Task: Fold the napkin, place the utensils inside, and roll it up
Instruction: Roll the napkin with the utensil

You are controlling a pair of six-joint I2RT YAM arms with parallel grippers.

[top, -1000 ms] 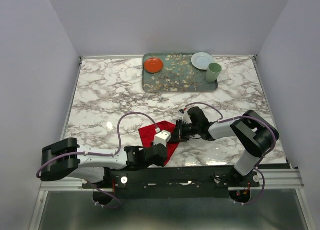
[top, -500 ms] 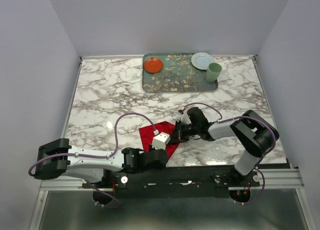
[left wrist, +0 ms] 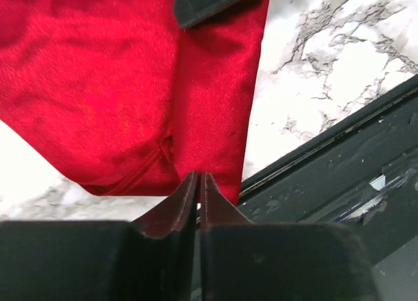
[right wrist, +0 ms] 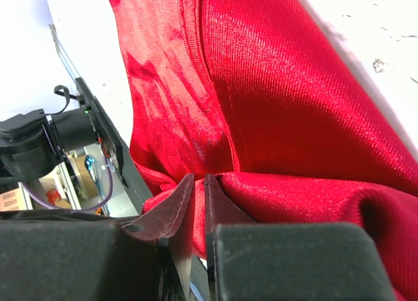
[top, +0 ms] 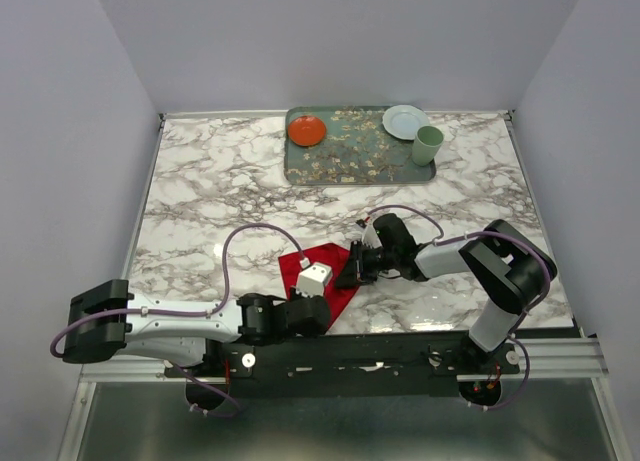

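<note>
Nearest, at the table's (top: 200,191) front edge, the left gripper (left wrist: 198,178) had its jaws closed and empty, just above the napkin's (left wrist: 98,85) near hem. The napkin lay there partly folded, a rumpled red shape between the two grippers. Just beyond, the right gripper (right wrist: 196,187) was nipped nearly closed on a raised fold. The cloth looked light, limp and slick, likely to sag and slide, so hems or corners seemed the surest holds. No utensils showed. Far back sat the tray (top: 350,159) with an orange plate (top: 306,131) and a cup (top: 428,144).
</note>
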